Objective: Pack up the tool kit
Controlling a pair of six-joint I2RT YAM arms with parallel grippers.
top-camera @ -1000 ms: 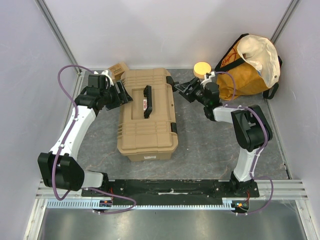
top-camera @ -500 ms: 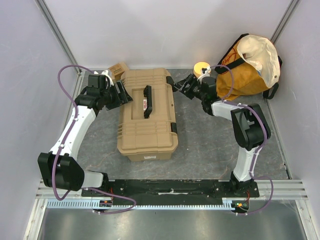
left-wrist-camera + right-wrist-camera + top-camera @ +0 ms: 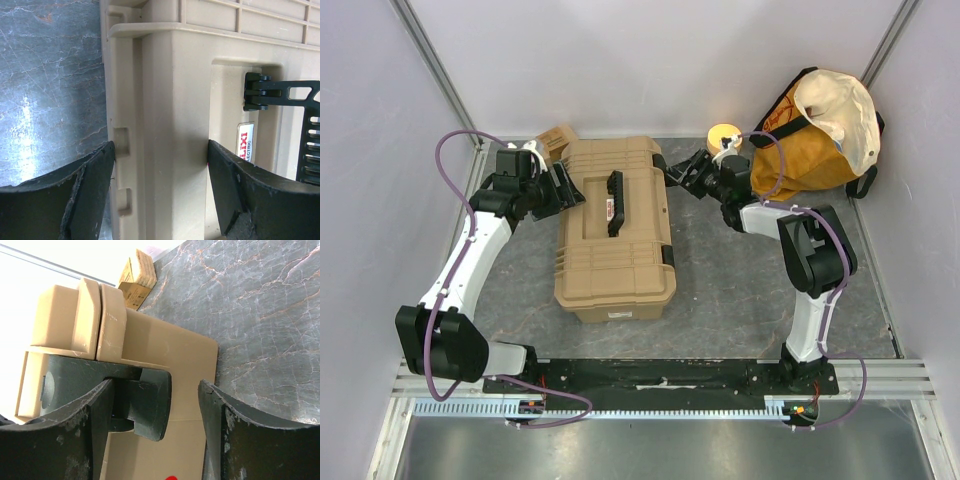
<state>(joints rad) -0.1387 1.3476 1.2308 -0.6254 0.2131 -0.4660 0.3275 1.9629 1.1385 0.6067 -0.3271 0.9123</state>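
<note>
The tool kit (image 3: 615, 230) is a large tan hard case, lid down, with a black top handle (image 3: 614, 202) and a red-white label (image 3: 245, 142). My left gripper (image 3: 565, 188) is at its rear left edge. In the left wrist view the gripper (image 3: 160, 145) has both fingers pressed on the lid's raised edge rib (image 3: 165, 100). My right gripper (image 3: 682, 172) is at the kit's rear right corner. In the right wrist view the gripper (image 3: 156, 385) is open around the black latch (image 3: 150, 405). Its left finger is beside the latch and its right finger stands clear.
An orange-yellow cloth bag (image 3: 820, 130) stands at the back right with a round yellow object (image 3: 723, 135) beside it. A small tan block (image 3: 556, 138) sits behind the kit's rear left corner and shows in the right wrist view (image 3: 137, 275). Walls close in on both sides.
My right gripper has moved only slightly, staying by the kit's rear right latch. The left arm and the tool kit have not moved.
</note>
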